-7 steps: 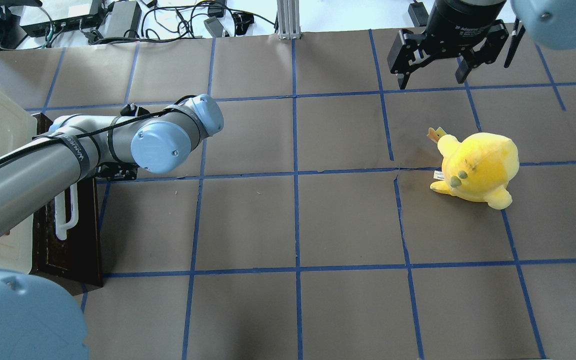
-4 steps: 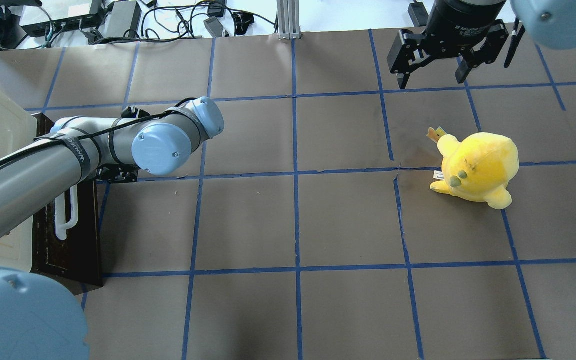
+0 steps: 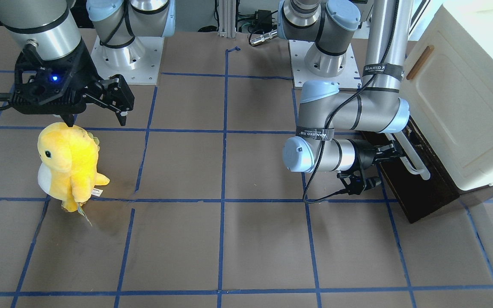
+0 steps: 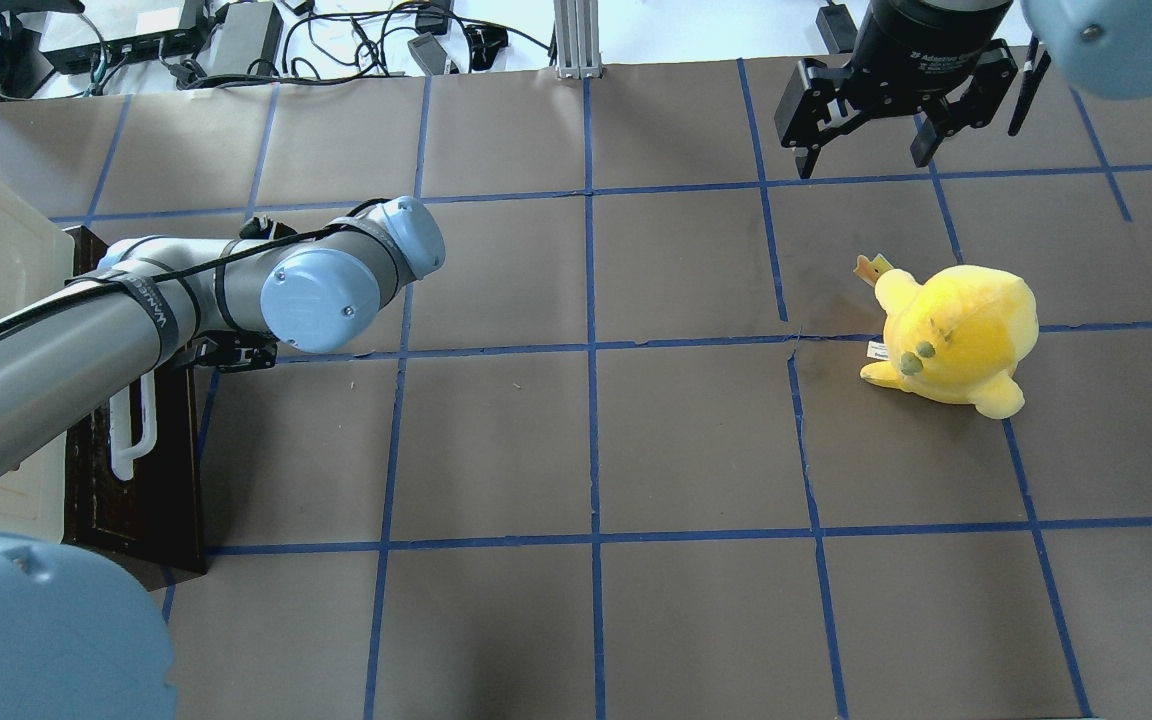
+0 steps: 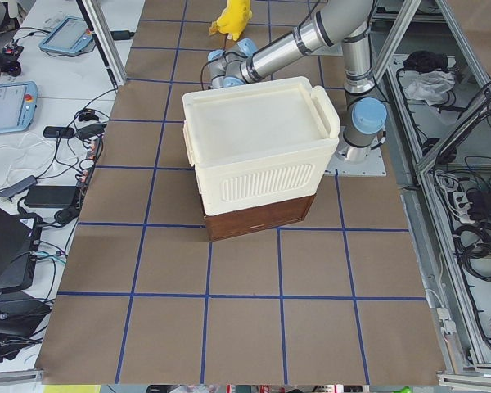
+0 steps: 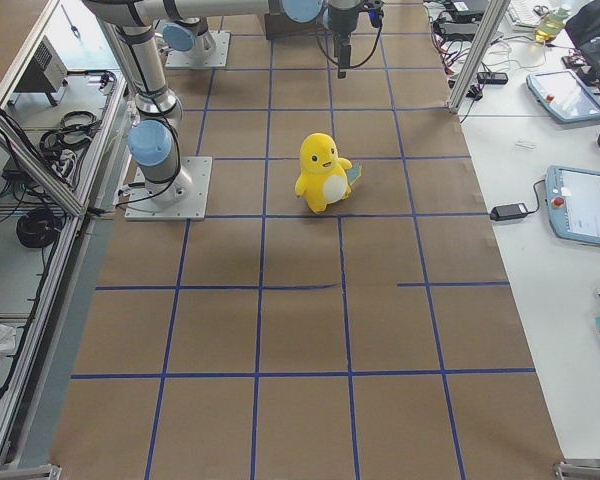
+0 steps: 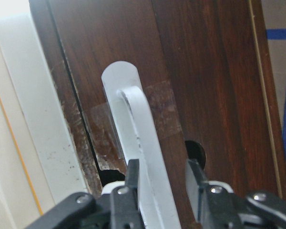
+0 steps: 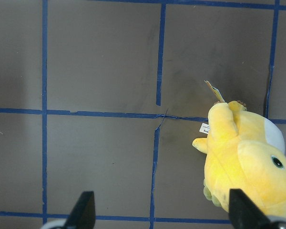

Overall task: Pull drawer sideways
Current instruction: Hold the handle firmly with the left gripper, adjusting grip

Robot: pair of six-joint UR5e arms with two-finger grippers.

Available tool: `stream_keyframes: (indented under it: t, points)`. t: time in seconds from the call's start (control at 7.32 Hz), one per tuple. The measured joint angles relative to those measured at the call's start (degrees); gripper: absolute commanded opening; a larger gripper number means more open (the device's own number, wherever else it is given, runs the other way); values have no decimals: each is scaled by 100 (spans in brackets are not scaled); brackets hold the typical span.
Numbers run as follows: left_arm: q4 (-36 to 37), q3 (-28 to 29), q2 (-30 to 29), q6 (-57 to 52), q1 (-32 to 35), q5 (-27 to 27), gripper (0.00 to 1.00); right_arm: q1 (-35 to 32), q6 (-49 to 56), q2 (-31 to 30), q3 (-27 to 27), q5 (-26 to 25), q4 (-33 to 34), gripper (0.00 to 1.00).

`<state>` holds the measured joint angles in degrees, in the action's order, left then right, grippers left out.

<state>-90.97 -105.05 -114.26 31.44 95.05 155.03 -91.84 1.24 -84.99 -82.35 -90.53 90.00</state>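
The drawer [image 3: 422, 192] has a dark brown wooden front with a long white bar handle [image 3: 415, 162] and sits at the foot of the cream cabinet [image 3: 456, 98]. It also shows in the overhead view [image 4: 161, 470]. No tray interior shows. My left gripper [image 7: 163, 179] reaches sideways to the handle [image 7: 133, 119], one finger on each side of the bar and part open. In the front view the left gripper [image 3: 398, 149] is at the handle's far end. My right gripper [image 4: 864, 165] hangs open and empty above the table, beyond the yellow plush.
A yellow plush toy [image 4: 956, 335] stands on the brown paper table on my right side, also in the right wrist view [image 8: 243, 162]. The cream cabinet [image 5: 254, 147] rises above the drawer. Cables and power bricks [image 4: 236, 40] lie past the table's far edge.
My left arm's elbow and wrist shifted slightly. The drawer front and handle have not visibly moved. The right arm and the plush are still.
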Motion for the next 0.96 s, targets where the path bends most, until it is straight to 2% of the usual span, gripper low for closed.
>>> stream_keyframes:
  t: [0.55,0.96]
  points:
    - [0,-123,67,-7,-128,7,44,0,-1,0,0,0,0,100]
    - [6,-154,77,8,-159,10,31,0,2,0,0,0,0,100]
